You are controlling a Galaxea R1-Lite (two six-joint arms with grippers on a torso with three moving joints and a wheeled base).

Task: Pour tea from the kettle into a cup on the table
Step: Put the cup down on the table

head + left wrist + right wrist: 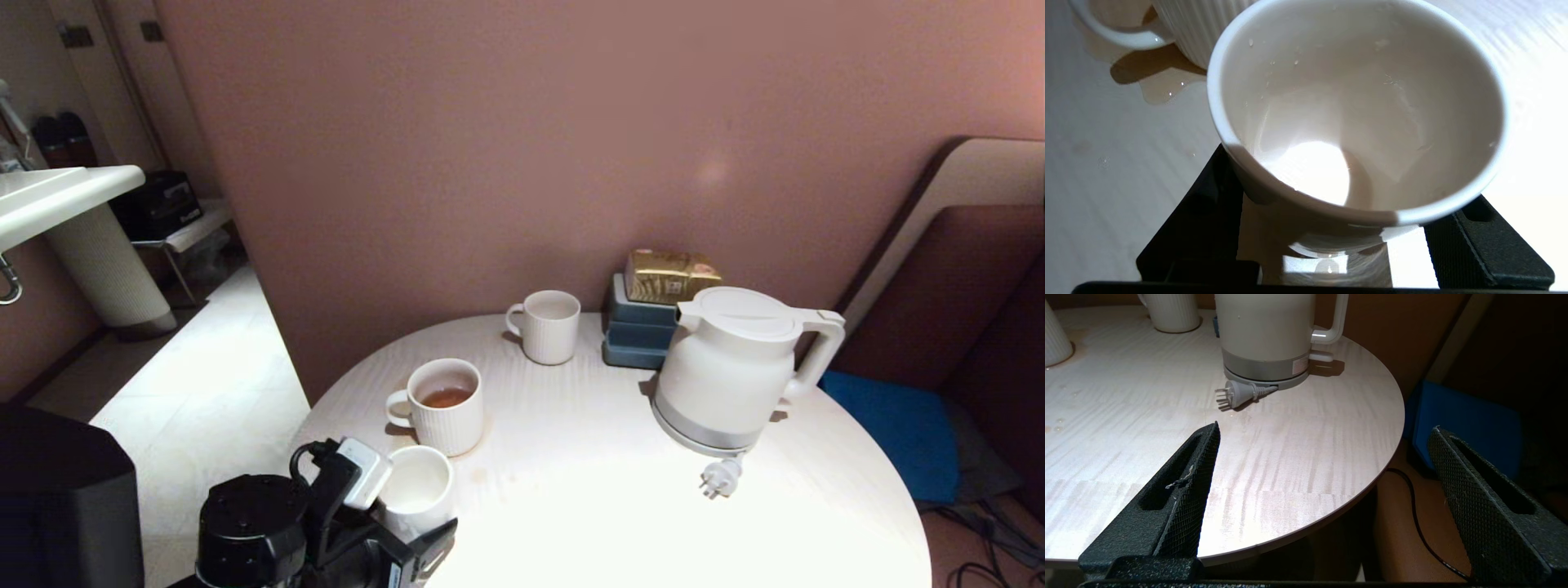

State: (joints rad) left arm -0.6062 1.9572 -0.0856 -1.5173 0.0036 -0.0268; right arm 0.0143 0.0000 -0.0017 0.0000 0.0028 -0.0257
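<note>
- White ceramic dominates: three drinking vessels stand on the table [620,490], two ribbed mugs with handles and one plain cup [418,486] without a handle.
- One ribbed mug [441,406] holds amber tea [446,398]; it stands just behind the plain cup, and a thin puddle of spilled tea [1161,87] lies around its base.
- The second ribbed mug [547,326] stands farther back, near the wall; its contents cannot be seen.
- One white electric kettle [735,367] sits upright on the right part of the table, lid closed, handle turned to the right, well apart from the cup. Its short cord ends in a plug [718,478] lying loose on the tabletop in front of it.
- Two grippers: the left gripper [400,531] is at the near left edge of the table, its black fingers [1486,241] on either side of the plain cup's lower wall. Whether they press it or only flank it cannot be told. The cup looks empty apart from droplets on its inside.
- The right gripper [1323,498] hangs at the near right edge of the table, released, its jaws spread wide with nothing between them.
- Behind the kettle, a gold packet [671,276] rests on a stack of blue-grey containers [635,335] against the wall.
- The table is round, pale, with faint wood grain.
- The wall behind is dusty pink; a blue cushion [894,433] lies to the right, and a pale tiled floor [188,384] and a white basin [57,196] show on the left.
</note>
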